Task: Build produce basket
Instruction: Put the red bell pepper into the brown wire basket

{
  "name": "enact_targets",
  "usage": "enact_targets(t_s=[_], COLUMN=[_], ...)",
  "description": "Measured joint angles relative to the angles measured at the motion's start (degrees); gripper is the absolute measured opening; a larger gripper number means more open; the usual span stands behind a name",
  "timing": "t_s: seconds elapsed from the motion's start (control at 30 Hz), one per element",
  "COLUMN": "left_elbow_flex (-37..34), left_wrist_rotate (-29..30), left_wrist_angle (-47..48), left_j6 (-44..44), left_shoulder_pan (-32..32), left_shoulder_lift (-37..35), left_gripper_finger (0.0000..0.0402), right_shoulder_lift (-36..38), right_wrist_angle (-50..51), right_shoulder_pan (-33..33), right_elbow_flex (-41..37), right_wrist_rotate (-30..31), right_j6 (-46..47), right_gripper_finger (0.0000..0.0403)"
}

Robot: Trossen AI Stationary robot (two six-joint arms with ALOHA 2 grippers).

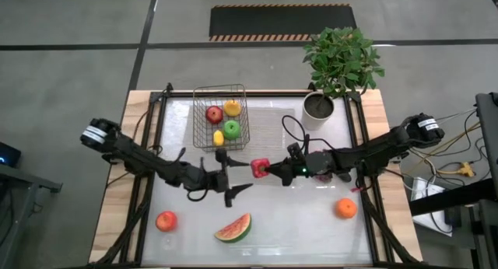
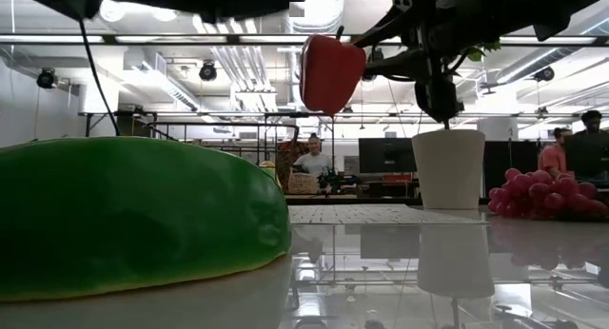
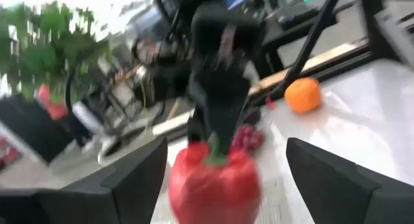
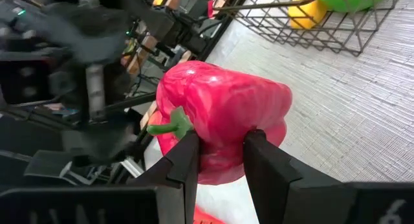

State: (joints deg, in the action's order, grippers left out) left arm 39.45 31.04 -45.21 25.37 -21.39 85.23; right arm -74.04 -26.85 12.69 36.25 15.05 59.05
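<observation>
The red pepper [image 1: 260, 168] hangs above the table's middle, with my right gripper [image 1: 270, 170] shut on it. My left gripper [image 1: 237, 176] stands open just left of the pepper, its fingers [image 3: 139, 179] on either side of it and apart from it. The wire basket [image 1: 199, 121] stands at the far middle; a red apple [image 1: 214, 113], a lemon [image 1: 232, 107], a green apple [image 1: 232, 129] and a pear [image 1: 219, 137] lie in it. A watermelon slice [image 1: 233, 228], a peach [image 1: 166, 221] and an orange [image 1: 346, 208] lie near the front edge. My right gripper pinches the pepper's stem end [image 4: 223, 143] between its two fingers [image 4: 184, 162], close beside the green stem [image 4: 169, 125]. The fingers come about level from the table's right. The pepper [image 2: 331, 72] is lifted clear of the table, its blunt end toward my left gripper.
A white pot [image 1: 319, 107] with a green plant stands at the far right. Purple grapes [image 2: 538, 194] lie on the table under my right arm. People show in the room beyond the table.
</observation>
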Motion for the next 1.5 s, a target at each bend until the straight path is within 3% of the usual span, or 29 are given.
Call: enact_targets(t_s=[0.2,0.4,0.67,1.03,1.3,1.5], left_elbow_flex=[0.4,0.4,0.5,0.5,0.5,0.5], left_wrist_rotate=[0.2,-4.4,-4.6,-4.5,-4.1,-3.9], left_wrist_angle=[-1.1,-1.3,-2.7,-2.9,-2.8,-2.7], left_j6=[-4.5,-6.7,-7.1,-6.7,-6.5,-6.7], left_shoulder_pan=[3.4,4.8,4.9,5.0,5.0,5.0], left_shoulder_lift=[4.6,5.6,7.1,7.7,7.7,7.7], left_gripper_finger=[0.0299,0.0299,0.0298,0.0239,0.0230,0.0229], right_shoulder_lift=[0.0,0.1,0.1,0.0,0.0,0.1], right_wrist_angle=[0.4,0.9,1.3,1.2,1.0,0.6], right_shoulder_pan=[0.0,0.0,0.0,0.0,0.0,0.0], right_elbow_flex=[0.0,0.0,0.0,0.0,0.0,0.0], right_wrist_rotate=[-0.2,-0.5,-0.4,0.0,1.0,1.3], right_j6=[-0.6,-0.8,-0.8,-1.1,-2.5,-4.8], right_gripper_finger=[0.0095,0.0095,0.0095,0.0097,0.0123,0.0175])
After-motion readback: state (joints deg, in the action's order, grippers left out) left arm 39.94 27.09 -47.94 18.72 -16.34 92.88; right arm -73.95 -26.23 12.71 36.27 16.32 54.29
